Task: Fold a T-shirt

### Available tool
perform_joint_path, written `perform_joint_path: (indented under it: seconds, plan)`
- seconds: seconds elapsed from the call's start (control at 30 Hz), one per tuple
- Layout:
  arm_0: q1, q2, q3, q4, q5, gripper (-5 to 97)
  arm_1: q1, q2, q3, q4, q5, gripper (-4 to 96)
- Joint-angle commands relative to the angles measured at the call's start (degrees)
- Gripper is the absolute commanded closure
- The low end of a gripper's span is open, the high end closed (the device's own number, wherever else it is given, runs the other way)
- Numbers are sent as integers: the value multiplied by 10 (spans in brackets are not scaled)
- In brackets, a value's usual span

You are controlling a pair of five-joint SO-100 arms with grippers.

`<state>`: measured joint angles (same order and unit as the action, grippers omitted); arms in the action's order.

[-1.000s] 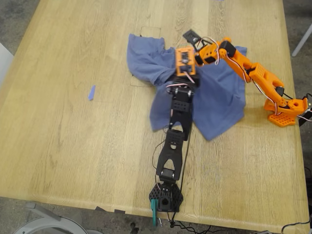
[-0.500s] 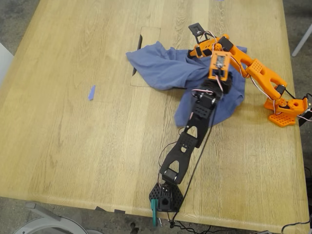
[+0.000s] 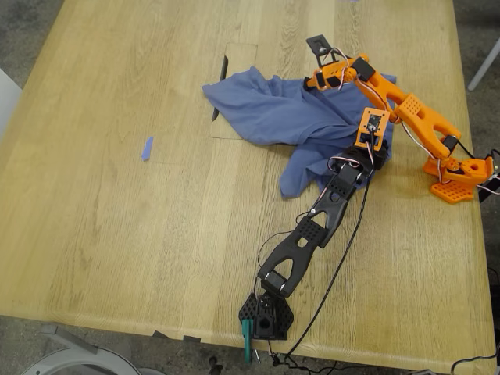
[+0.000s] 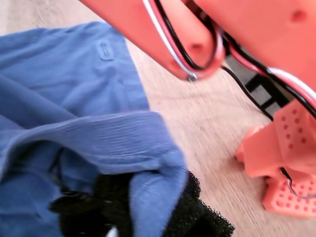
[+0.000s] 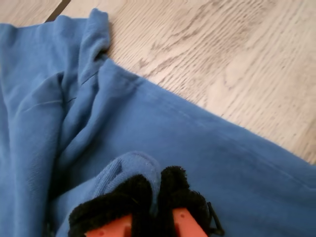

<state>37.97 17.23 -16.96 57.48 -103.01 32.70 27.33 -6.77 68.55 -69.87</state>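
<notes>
The blue-purple T-shirt [image 3: 273, 109] lies bunched on the wooden table [image 3: 117, 234], its print hidden. My first gripper [image 3: 374, 147], on the black arm, is shut on a fold of the shirt's edge at the exterior view's right, close to the orange arm's base [image 3: 457, 176]. In the first wrist view the fabric [image 4: 74, 98] wraps over the black pads [image 4: 197, 217] of my first gripper [image 4: 133, 207]. My second gripper [image 3: 326, 78], on the orange arm, is shut on the shirt's far edge. The second wrist view shows a small fold of the shirt [image 5: 74, 98] pinched in my second gripper [image 5: 155, 197].
A small blue strip [image 3: 147, 148] lies on the table at the exterior view's left. A rectangular outline [image 3: 238, 55] marks the tabletop behind the shirt. The black arm's base [image 3: 266, 316] stands at the near edge. The two arms cross close together over the shirt's right side.
The black arm has swung towards the exterior view's right, pulling its held part of the shirt along. The shirt's left part has dropped flatter onto the table. The orange arm barely moved.
</notes>
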Motion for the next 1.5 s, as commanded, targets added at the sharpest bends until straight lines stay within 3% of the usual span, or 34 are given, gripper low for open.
perform_joint_path:
  seconds: [0.0,0.17,0.3,0.4,0.57,0.73,1.0,1.23,1.47]
  plan:
    - [21,15,-21,-2,16,741,22,7,-13,2,4,915]
    - [26,4,-22,-2,26,662,31,11,-13,11,4,915]
    - [35,3,-22,14,46,530,32,16,-13,24,2,915]
    - [40,3,-22,40,89,419,27,19,-13,30,2,915]
    - [40,-18,-21,44,146,351,18,25,-13,35,3,915]
    - [38,-55,-21,5,206,346,12,29,-13,40,1,915]
    - [57,-121,-11,-47,232,345,3,29,-13,45,0,915]
    - [-8,-145,33,-121,272,361,-11,25,-13,46,2,915]
    - [-67,-185,-4,-129,307,472,-18,26,-13,46,3,915]
